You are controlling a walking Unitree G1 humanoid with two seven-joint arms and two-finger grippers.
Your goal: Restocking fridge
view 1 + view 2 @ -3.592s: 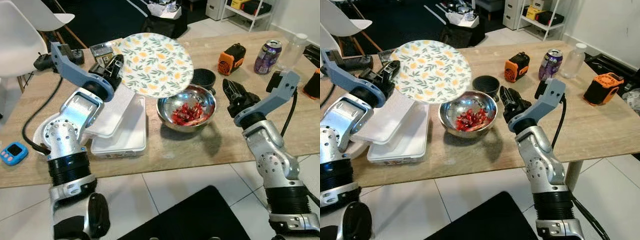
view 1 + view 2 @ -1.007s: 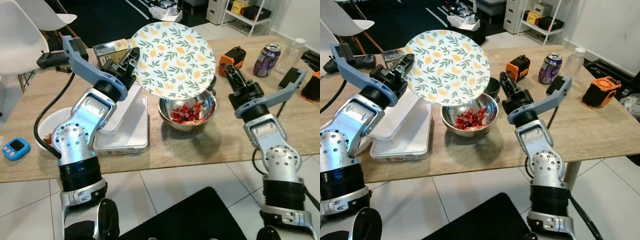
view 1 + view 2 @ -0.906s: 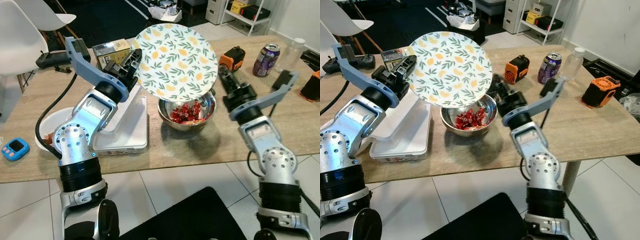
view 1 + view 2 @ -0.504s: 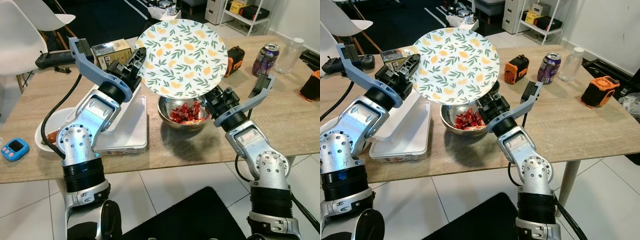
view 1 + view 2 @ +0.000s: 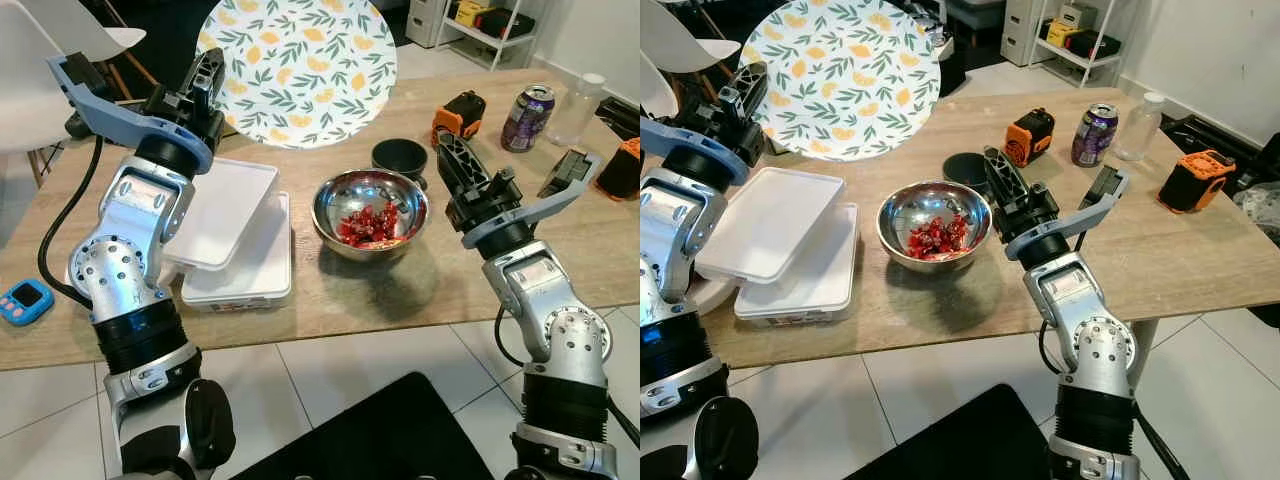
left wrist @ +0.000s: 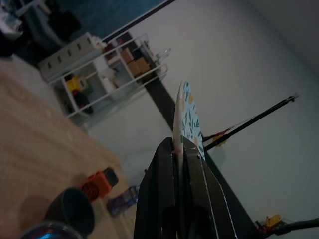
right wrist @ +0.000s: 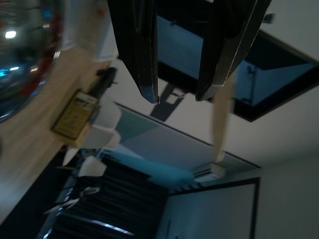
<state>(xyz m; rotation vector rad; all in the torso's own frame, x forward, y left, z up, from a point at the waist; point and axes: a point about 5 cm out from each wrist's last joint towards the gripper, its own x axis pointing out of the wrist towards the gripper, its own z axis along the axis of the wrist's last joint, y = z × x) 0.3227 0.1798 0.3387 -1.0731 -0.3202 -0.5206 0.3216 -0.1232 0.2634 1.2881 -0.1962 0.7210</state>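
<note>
My left gripper (image 5: pixel 208 75) is shut on the rim of a round plate (image 5: pixel 295 68) with a lemon-and-leaf print, held high and tilted over the table's back left. In the left wrist view the plate (image 6: pixel 187 118) is seen edge-on, rising from between the closed fingers (image 6: pixel 167 169). A steel bowl (image 5: pixel 333 195) with red pieces inside sits on the wooden table (image 5: pixel 400 290), uncovered. Just right of the bowl, my right gripper (image 5: pixel 447 150) points upward; its fingers (image 7: pixel 139 55) stand open with nothing between them.
Two white lidded containers (image 5: pixel 240 250) lie left of the bowl. A black cup (image 5: pixel 400 155) stands behind it. An orange device (image 5: pixel 460 110), a purple can (image 5: pixel 527 103) and a clear bottle (image 5: pixel 585 95) sit at the back right. A blue timer (image 5: pixel 25 298) lies at the front left.
The plate has swung up and to the left, off the bowl, which is now uncovered. My right gripper has pulled back from under the plate to the bowl's right side.
</note>
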